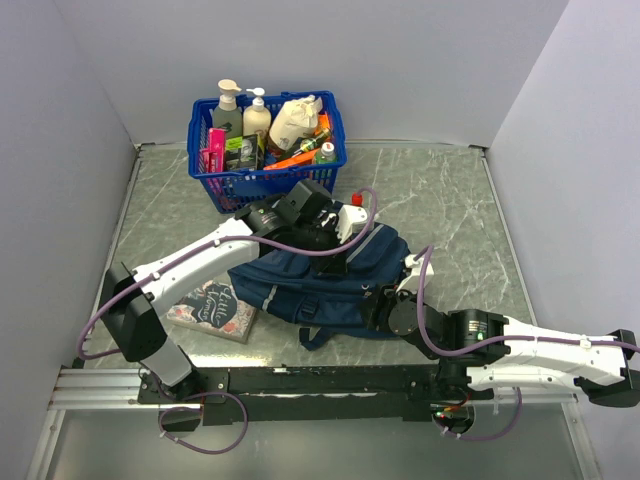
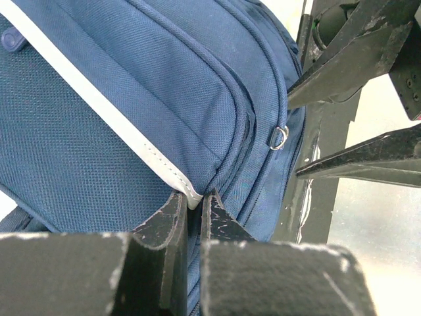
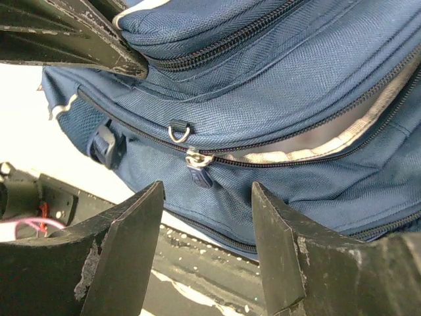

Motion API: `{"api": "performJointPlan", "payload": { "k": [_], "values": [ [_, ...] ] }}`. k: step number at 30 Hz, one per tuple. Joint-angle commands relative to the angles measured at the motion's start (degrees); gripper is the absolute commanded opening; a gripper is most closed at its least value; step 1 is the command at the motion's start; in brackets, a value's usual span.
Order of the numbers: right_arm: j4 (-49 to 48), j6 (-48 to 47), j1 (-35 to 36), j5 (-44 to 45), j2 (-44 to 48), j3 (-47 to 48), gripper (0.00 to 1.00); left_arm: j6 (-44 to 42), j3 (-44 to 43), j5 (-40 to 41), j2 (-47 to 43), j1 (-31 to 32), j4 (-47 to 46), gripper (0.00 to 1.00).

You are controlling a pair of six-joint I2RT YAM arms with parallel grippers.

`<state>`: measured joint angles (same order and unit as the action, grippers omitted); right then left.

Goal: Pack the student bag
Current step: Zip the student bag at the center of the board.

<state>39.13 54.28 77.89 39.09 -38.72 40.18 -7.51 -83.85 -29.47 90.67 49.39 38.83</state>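
The left pincer [image 2: 194, 207] is clenched on a fold of the student bag [image 2: 197, 79], its tips nipping the fabric where the pale stripe [image 2: 131, 139] ends. The right pincer [image 3: 207, 191] is released, its two fingers spread wide, with the zip pull [image 3: 197, 172] just beyond the gap and touching neither. To the right of the pull the zip stands parted, showing pale lining. A small metal ring [image 3: 179, 131] sits just above the pull. The student bag lies flat in the middle of the table [image 1: 440, 200], between the two arms. A blue basket [image 1: 265, 185] of bottles stands behind it, and a book [image 1: 212, 310] lies at its left.
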Motion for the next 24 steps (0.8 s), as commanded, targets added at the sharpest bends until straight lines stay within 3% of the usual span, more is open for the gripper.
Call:
{"api": "performJointPlan", "payload": {
  "k": [1, 5, 16, 24],
  "values": [
    [0.1, 3.2, 0.8, 3.2, 0.3, 1.3, 0.63, 1.0, -4.7, 2.9, 1.8, -1.0, -4.4, 0.01],
    [-0.8, 4.4, 0.8, 3.8, -1.7, 1.6, 0.62, 0.7, -5.4, 4.6, 2.5, -1.0, -5.1, 0.01],
    [11.0, 10.2, 5.0, 11.9, -3.6, 9.5, 0.60, 1.7, -5.9, 9.1, 4.1, -1.0, -6.0, 0.01],
    [7.0, 9.9, 5.3, 10.1, -4.7, 6.7, 0.60, 3.0, -6.6, 10.2, 4.5, -1.3, -5.8, 0.01]
  ]
}}
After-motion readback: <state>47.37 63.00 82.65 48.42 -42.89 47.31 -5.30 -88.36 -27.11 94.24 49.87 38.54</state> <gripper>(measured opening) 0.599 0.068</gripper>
